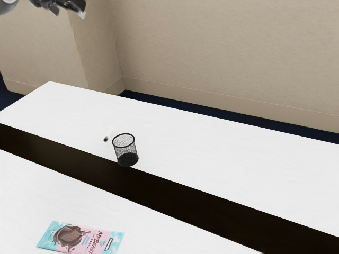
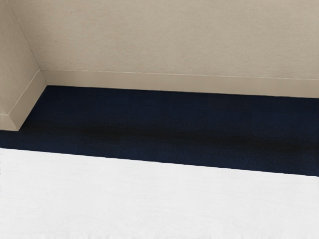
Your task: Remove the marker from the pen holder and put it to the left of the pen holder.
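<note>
The gripper (image 1: 73, 7) is at the top of the exterior view, toward its left, and the picture's edge cuts a part of the arm. I cannot tell if its fingers are apart or together. It is high over the table (image 1: 212, 153), and well apart from the marker (image 1: 106, 138). This marker, whitish with one dark end, is on the white table top, outside the pen holder (image 1: 123, 146). It is just beside the holder, toward the exterior view's left. The pen holder is of black mesh and stands upright, close to the edge of the table by a dark band (image 1: 159, 188). On the nearer white surface (image 1: 148, 214) lies a blue and pink packet (image 1: 79, 238). The wrist view looks at the wall (image 2: 174, 35), the dark blue floor (image 2: 149, 119) and a white surface.
</note>
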Tool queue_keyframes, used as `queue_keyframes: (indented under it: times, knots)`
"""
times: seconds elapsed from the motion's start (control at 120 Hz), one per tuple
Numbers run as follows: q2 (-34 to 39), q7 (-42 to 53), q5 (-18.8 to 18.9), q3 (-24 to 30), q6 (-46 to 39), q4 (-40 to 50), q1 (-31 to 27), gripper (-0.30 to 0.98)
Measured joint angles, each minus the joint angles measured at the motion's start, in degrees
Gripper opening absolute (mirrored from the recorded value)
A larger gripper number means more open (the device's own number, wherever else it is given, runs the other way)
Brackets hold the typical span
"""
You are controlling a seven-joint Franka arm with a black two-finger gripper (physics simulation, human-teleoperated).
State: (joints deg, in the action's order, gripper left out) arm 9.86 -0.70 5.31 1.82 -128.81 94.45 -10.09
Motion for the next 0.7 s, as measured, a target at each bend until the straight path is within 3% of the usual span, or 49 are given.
queue_keyframes:
  times: [0.108, 0.25, 0.45, 0.558, 0.7]
  knots:
    - [-0.50, -3.24, 0.11, -4.91, 14.71, -1.39, 5.19, 0.66]
    - [-2.06, -6.68, 0.26, -7.81, 25.29, -1.33, 9.71, 0.67]
    - [-1.67, -10.19, 0.08, -13.48, 33.47, -2.65, 15.77, 0.68]
    - [-1.68, -10.65, 0.67, -12.95, 35.04, -2.57, 15.89, 0.68]
    - [-7.61, -11.00, -0.32, -11.96, 36.32, -5.95, 16.30, 0.69]
